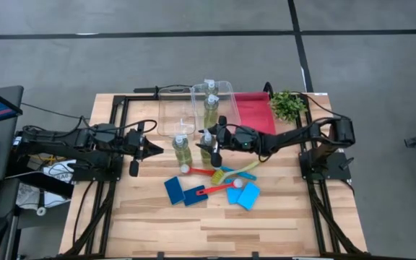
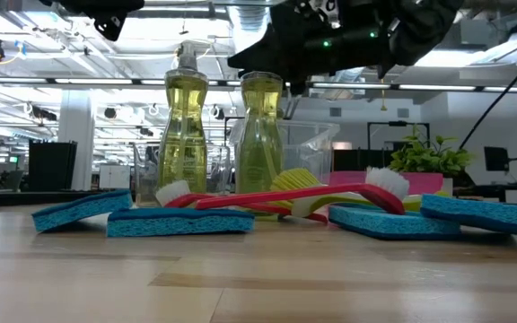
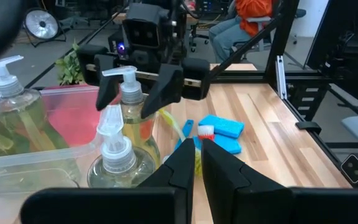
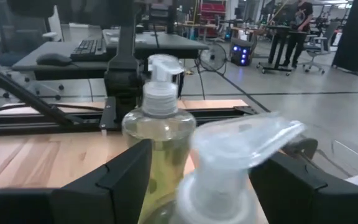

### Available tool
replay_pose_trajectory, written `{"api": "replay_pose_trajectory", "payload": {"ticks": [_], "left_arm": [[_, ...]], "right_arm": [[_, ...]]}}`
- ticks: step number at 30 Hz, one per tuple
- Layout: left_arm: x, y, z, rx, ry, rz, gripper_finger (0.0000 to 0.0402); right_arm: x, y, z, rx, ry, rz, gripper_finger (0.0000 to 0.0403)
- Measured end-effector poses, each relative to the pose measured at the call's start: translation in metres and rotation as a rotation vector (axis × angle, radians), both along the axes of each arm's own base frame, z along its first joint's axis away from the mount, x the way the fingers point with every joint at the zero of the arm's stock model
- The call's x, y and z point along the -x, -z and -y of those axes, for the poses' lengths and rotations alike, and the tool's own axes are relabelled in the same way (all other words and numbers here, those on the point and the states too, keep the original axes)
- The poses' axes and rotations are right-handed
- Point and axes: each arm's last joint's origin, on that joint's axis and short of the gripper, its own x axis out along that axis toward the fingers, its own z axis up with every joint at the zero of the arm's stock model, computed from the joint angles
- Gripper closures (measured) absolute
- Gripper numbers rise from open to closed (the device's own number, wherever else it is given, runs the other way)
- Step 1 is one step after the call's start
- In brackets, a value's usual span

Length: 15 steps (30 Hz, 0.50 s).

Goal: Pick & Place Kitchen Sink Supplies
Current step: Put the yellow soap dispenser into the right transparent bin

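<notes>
Two clear bottles of yellow-green liquid stand upright on the table, one to the left (image 1: 181, 149) and one to the right (image 1: 206, 150). Two more stand in a clear bin (image 1: 211, 108). My right gripper (image 1: 211, 142) is open, with one finger on either side of the right bottle's white pump top (image 4: 241, 149), and I see no touch. My left gripper (image 1: 156, 148) is shut and empty, just left of the left bottle (image 3: 114, 162). Blue sponges (image 1: 174, 189) and red (image 1: 201, 171), yellow (image 1: 226, 173) and teal (image 1: 245, 173) brushes lie flat in front of the bottles.
Two clear bins (image 1: 175, 108) stand behind the bottles, with a red tray (image 1: 255, 112) and a small green plant (image 1: 287, 105) to their right. More blue sponges (image 1: 244, 195) lie at the right of the pile. Bare wood lies toward the near edge. A person in orange (image 3: 253, 18) sits beyond the table.
</notes>
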Motion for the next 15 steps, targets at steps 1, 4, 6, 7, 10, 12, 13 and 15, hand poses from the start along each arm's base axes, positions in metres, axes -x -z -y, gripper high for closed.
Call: {"api": "replay_pose_trajectory", "payload": {"ticks": [1,4,6,7,10,12,13,15], "left_arm": [[0.0,-0.0001,-0.0001,0.0,-0.001,0.001,0.0372],[-0.0001,-0.0005,0.0,0.001,0.0,0.005,0.0372],[-0.0001,-0.0006,0.0,0.001,0.0,0.007,0.0372],[-0.0002,-0.0007,0.0,0.001,0.0,0.008,0.0372],[-0.0002,-0.001,0.0,0.001,0.0,0.01,0.0372],[-0.0002,-0.001,0.0,0.001,0.0,0.011,0.0372],[-0.0003,-0.0012,0.0,0.002,0.0,0.012,0.0372],[-0.0003,-0.0014,0.0,0.002,-0.001,0.014,0.0372]], "right_arm": [[0.0,0.0001,0.0,0.0,0.0,-0.001,0.0154],[0.0005,-0.0009,0.0,0.0,0.0,0.003,0.0154],[0.0009,-0.0018,0.0001,0.0,0.001,0.005,0.0154],[0.0008,-0.0017,-0.0002,0.0,0.001,0.005,0.0154],[0.0019,-0.0034,-0.002,0.0,-0.003,0.004,0.0154],[0.002,-0.0034,-0.0022,0.0,-0.004,0.003,0.0154],[0.002,-0.0034,-0.0023,0.0,-0.004,0.003,0.0154],[0.0019,-0.0033,-0.0024,0.0,-0.005,0.002,0.0154]]}}
